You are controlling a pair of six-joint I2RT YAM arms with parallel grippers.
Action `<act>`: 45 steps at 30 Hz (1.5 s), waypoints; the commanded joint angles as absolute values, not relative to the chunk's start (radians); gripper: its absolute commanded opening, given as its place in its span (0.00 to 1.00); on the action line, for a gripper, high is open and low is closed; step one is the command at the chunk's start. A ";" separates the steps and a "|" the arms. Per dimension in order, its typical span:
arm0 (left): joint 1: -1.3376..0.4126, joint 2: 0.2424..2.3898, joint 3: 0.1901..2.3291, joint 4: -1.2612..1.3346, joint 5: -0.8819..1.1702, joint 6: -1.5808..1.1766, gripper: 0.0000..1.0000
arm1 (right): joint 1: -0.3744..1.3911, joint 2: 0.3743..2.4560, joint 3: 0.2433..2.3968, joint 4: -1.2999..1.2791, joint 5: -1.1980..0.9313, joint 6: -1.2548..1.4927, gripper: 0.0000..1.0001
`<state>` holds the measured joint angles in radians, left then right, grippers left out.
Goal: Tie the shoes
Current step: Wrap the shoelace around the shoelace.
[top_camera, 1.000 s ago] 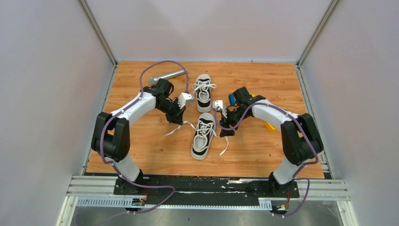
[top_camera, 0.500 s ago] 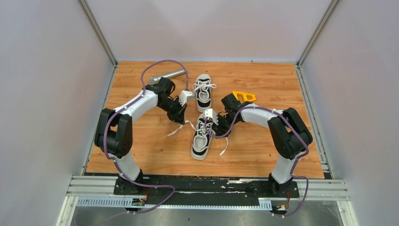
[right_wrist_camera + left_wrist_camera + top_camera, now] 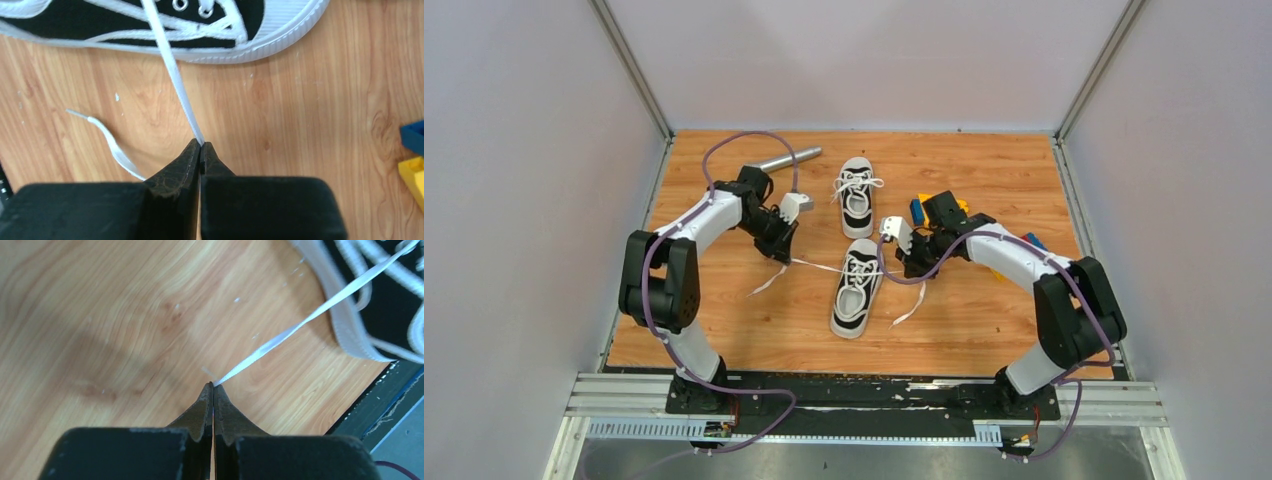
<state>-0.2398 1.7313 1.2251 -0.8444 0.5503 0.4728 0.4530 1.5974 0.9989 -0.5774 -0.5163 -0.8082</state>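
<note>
Near shoe (image 3: 856, 290): sat mid-desk (image 3: 724, 320).
Far shoe (image 3: 856, 195): just beside it, at 12 o'clock.
Left jaws: pinched left lace (image 3: 300, 322), taut toward 9 o'clock.
Right jaws: pinched right lace (image 3: 170, 60), at 3 o'clock.

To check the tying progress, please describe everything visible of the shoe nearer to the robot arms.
The near shoe is a small low-top sneaker: black canvas, white trim, white rubber sole and toe cap. It stands sole down on the wooden table, untied. Its flat white laces are drawn out to both sides, one end pinched in the left arm's shut fingers, the other in the right arm's shut fingers.
</note>
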 commanded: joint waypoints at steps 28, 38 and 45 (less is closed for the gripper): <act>-0.161 1.608 1.175 -0.843 0.670 0.338 0.00 | 0.445 2.067 1.468 -0.639 -0.627 -0.511 0.00; -0.160 1.603 1.173 -0.865 0.691 0.347 0.00 | 0.443 2.030 1.489 -0.626 -0.614 -0.505 0.10; -0.161 1.621 1.217 -0.884 0.787 0.384 0.00 | 0.365 1.736 1.291 -0.670 -0.716 -0.563 0.43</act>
